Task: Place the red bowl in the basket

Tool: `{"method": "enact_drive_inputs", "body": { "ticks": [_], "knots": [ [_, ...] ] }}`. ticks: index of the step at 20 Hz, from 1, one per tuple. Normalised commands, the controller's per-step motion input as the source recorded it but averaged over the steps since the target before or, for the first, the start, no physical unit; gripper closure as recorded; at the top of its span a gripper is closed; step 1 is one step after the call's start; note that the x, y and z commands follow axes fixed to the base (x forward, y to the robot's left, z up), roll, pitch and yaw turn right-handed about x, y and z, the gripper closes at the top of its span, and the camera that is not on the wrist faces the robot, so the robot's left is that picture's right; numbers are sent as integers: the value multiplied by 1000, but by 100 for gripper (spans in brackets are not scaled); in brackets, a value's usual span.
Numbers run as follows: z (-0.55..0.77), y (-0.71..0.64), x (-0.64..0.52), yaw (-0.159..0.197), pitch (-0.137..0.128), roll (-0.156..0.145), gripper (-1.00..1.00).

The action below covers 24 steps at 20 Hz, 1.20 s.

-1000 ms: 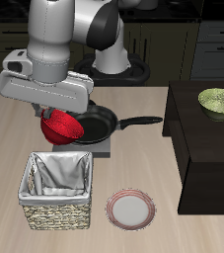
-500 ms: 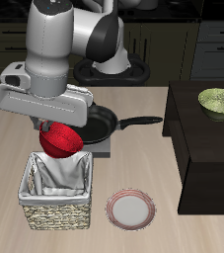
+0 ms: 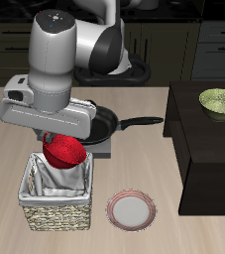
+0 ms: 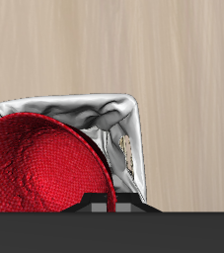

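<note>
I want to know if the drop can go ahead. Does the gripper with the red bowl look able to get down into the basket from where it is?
Probably yes. The gripper holds the red bowl just above the basket, whose cloth-lined inside looks empty.

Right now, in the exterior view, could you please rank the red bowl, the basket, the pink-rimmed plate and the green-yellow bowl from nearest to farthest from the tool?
1. Red bowl, held at the tool.
2. Basket, directly beneath it.
3. Pink-rimmed plate, beside the basket near the table's front edge.
4. Green-yellow bowl, on the dark cabinet across the table.
</note>
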Motion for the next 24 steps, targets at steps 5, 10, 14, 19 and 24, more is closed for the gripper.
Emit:
{"method": "enact_drive_inputs", "body": {
  "ticks": [5,10,14,19,24],
  "knots": [
    [-182,25,90,10,18,-3,100],
    [-98,6,16,14,14,4,100],
    [-170,4,-22,51,43,24,-100],
    [-46,-106,-39,25,-9,-11,-100],
    [54,-69,-159,5,-9,21,-100]
  ]
}}
